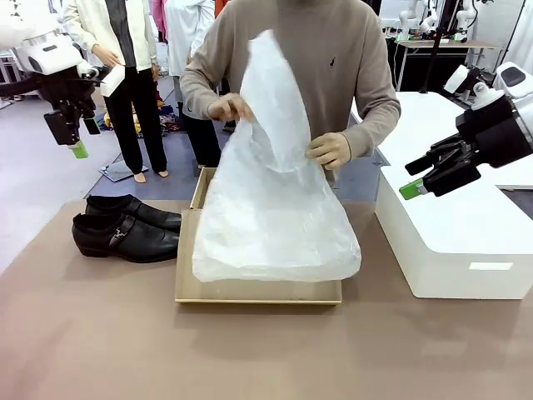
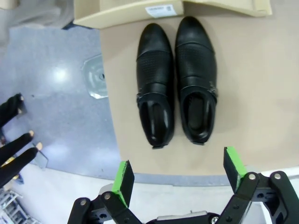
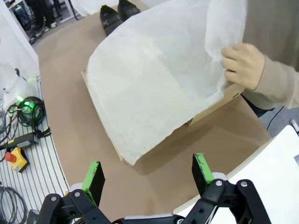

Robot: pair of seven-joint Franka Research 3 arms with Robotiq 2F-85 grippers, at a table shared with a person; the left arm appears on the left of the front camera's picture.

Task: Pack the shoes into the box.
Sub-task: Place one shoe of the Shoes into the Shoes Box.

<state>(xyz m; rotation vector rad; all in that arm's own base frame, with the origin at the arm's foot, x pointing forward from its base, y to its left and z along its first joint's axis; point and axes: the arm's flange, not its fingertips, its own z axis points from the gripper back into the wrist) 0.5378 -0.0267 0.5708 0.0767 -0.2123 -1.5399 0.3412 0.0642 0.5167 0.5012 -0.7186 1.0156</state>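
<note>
The two glossy black shoes [image 1: 125,227] lie side by side on the table's left, toes pointing right toward the box; the left wrist view sees the shoes [image 2: 176,81] from above, buckle straps showing. The tan cardboard box [image 1: 254,290] sits mid-table, mostly hidden by a big sheet of white tissue paper [image 1: 271,192] that the person's hands lift above it. From the right wrist view the box [image 3: 105,122] peeks out under the tissue paper [image 3: 159,79]. My left gripper [image 1: 73,133] hangs open high above the shoes. My right gripper [image 1: 416,179] is open, raised right of the box.
A large white rectangular block [image 1: 454,237] stands on the table's right, under my right arm. The person in a tan sweater [image 1: 333,67] stands at the far edge behind the box. Cables and a red stop button [image 3: 14,156] lie off the table's near side.
</note>
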